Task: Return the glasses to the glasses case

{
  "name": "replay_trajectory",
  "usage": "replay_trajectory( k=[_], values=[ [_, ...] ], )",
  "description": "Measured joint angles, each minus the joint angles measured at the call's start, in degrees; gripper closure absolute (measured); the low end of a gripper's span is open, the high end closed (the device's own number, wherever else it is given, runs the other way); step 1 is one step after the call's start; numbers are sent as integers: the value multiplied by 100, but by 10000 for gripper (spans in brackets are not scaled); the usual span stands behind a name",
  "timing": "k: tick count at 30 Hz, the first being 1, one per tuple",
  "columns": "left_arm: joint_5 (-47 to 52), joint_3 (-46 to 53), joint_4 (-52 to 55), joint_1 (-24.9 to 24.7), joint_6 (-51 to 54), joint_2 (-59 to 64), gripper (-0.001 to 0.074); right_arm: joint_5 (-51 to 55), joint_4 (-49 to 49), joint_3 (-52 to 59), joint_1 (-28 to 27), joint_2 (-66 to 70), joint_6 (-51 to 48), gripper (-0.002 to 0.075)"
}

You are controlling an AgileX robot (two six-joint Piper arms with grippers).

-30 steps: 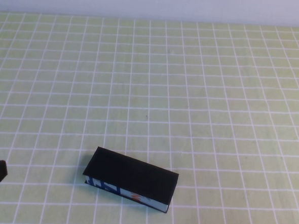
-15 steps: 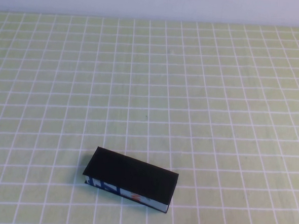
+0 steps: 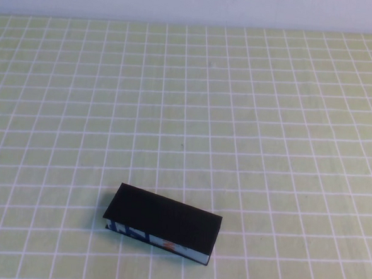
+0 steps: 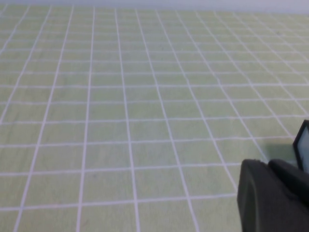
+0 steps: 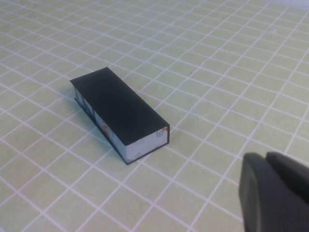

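The glasses case (image 3: 162,223) lies closed on the green grid cloth, near the front and left of centre, with its blue-and-white strip facing me. It also shows in the right wrist view (image 5: 118,112), and one end of it shows at the edge of the left wrist view (image 4: 303,145). The glasses are not in view. My left gripper (image 4: 268,164) is shut and empty, low at the front left, apart from the case. My right gripper (image 5: 265,157) is shut and empty, to the right of the case and apart from it. Neither gripper shows properly in the high view.
The green cloth (image 3: 238,117) with white grid lines covers the whole table. A pale wall (image 3: 194,4) runs along the far edge.
My left gripper has drawn back out of the high view at the lower left edge. The case has not moved.
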Motion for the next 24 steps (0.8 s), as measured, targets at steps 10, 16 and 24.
replay_trajectory(
  k=[10,16,24],
  values=[
    [294,25,-27,66,-59,0,738,0,0,26,0,0,0,743],
    [294,25,-27,66,-59,0,738,83,0,51,0,0,0,743],
    [297,25,-27,66,-59,0,738,96,0,51,0,0,0,743]
  ],
)
